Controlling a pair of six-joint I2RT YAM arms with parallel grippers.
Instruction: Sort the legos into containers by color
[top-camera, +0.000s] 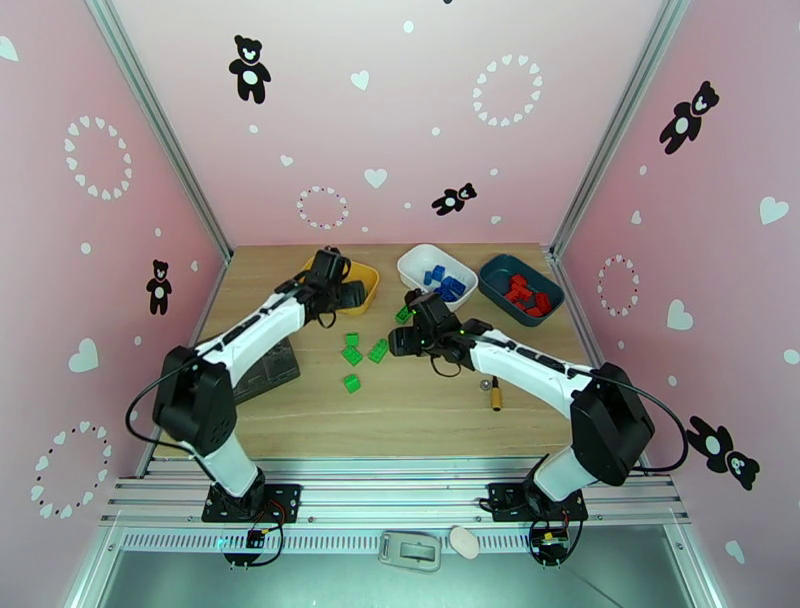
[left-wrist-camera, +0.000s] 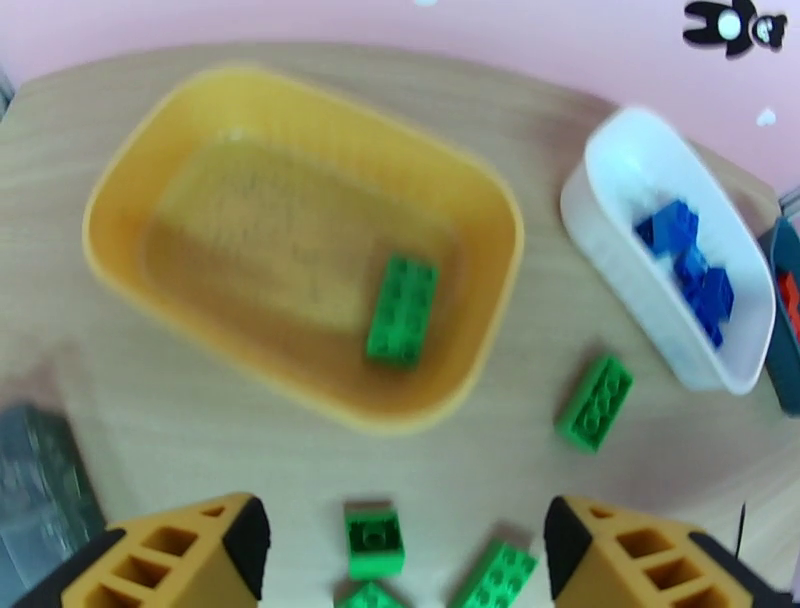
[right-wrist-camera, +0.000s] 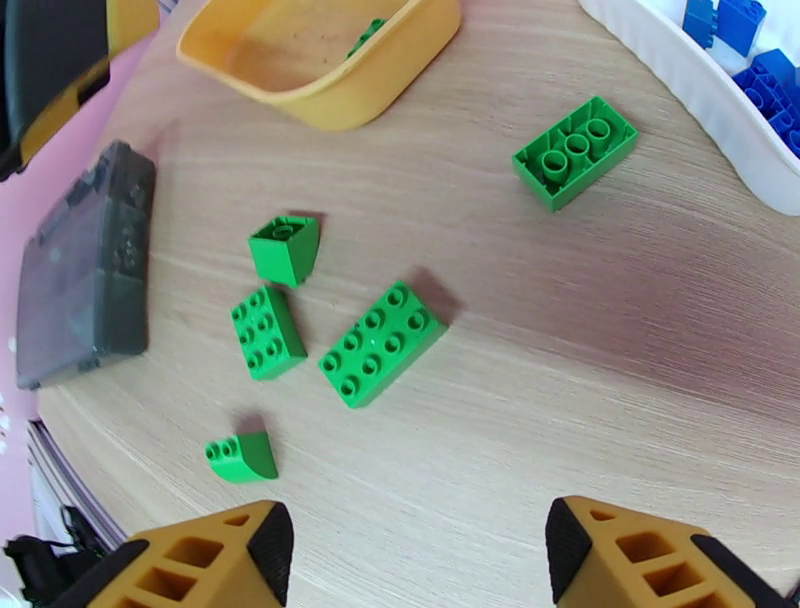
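left fingers (left-wrist-camera: 180, 560) held apart, empty, by yellow bin (left-wrist-camera: 110, 190) | one green brick (left-wrist-camera: 402, 308) seen inside | right fingers (right-wrist-camera: 200, 560) spread, empty

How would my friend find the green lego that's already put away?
Look for the yellow bin, left of the white bin. One green lego lies flat on its floor, studs up. It is the only green one inside a bin; the other green legos lie loose on the table.
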